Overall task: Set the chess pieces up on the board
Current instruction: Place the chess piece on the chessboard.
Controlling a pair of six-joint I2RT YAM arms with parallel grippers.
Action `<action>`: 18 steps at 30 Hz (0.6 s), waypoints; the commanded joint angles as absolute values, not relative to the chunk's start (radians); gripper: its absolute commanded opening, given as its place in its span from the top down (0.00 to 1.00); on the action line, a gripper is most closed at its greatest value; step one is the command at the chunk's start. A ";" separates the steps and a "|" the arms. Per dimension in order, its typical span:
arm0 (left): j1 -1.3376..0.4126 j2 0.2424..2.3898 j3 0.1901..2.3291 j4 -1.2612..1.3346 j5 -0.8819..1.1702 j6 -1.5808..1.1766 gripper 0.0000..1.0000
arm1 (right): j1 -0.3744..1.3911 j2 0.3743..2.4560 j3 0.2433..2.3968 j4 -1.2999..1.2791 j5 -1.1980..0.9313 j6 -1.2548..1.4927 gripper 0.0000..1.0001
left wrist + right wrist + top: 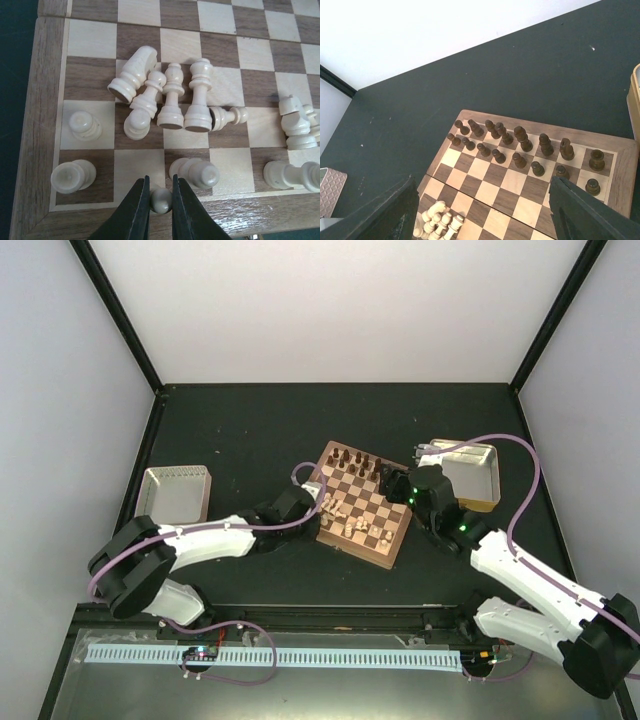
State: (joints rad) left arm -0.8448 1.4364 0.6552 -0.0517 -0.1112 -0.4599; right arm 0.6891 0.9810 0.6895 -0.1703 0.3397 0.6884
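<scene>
The chessboard lies mid-table, tilted. Dark brown pieces stand in two rows along its far side. Cream pieces crowd the near left part, several tipped over in a cluster, others standing on edge squares. My left gripper is shut on a small cream pawn at the board's near border, beside a leaning cream piece. My right gripper is open and empty, held above the board's right side; its fingers frame the squares below.
A perforated plastic basket sits at the left of the table. A metal tray sits at the right, close behind the right arm. Black frame posts stand at the table's back corners.
</scene>
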 commanded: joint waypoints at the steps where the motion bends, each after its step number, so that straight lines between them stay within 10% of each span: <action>1: -0.845 1.410 0.635 -0.023 -0.143 -0.458 0.99 | 0.684 0.985 0.718 -0.170 0.378 0.684 0.27; 18: -0.844 1.202 0.746 -0.089 0.019 -0.386 0.98 | 0.595 1.081 0.786 -0.317 0.043 0.608 0.39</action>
